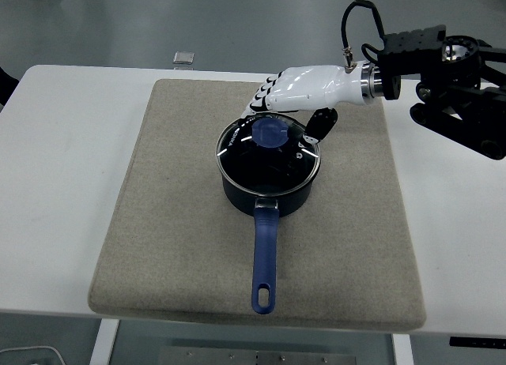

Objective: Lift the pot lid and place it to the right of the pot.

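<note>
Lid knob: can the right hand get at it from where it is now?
Probably yes. The right hand hovers just behind and above the lid knob, fingers relaxed and holding nothing. The lid sits on the pot, and nothing stands between hand and knob.

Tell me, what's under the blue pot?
A beige mat lies under the pot, and the mat lies on the white table. The patch of mat right beneath the pot is covered, so it cannot be seen.
</note>
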